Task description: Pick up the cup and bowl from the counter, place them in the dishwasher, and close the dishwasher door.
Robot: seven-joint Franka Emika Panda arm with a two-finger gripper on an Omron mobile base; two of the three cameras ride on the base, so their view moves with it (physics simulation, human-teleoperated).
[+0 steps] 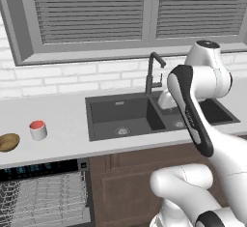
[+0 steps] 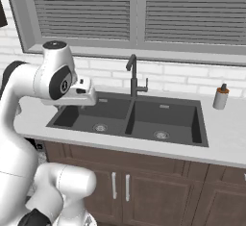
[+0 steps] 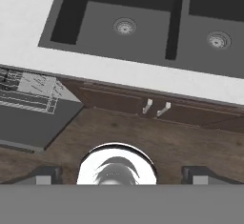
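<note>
The gripper (image 3: 119, 173) is carried with its jaws spread wide and nothing between them, the two dark fingertips (image 3: 45, 174) standing far apart at the bottom of the hand view, above the cabinet front and the floor before the sink (image 1: 125, 117). The cup (image 1: 38, 130) and the bowl (image 1: 8, 142) are set well apart from the hand, on the counter (image 1: 62, 120) to the left of the sink, with the cup just beside the bowl and, as far as can be made out, not touching it. Both are placed near the counter's front edge, directly above the open dishwasher (image 1: 46, 192), whose wire rack (image 1: 43, 199) is seen below. A wide sideways swing is judged necessary to reach them, and the faucet (image 1: 153, 71) could be struck by the upper arm if the swing is taken high and close to the wall. A glancing approach might push the cup into the bowl or knock either off the edge. The lowered dishwasher door (image 3: 33, 123) projects over the floor and could be caught by the base. Free room is left above the counter on the left.
</note>
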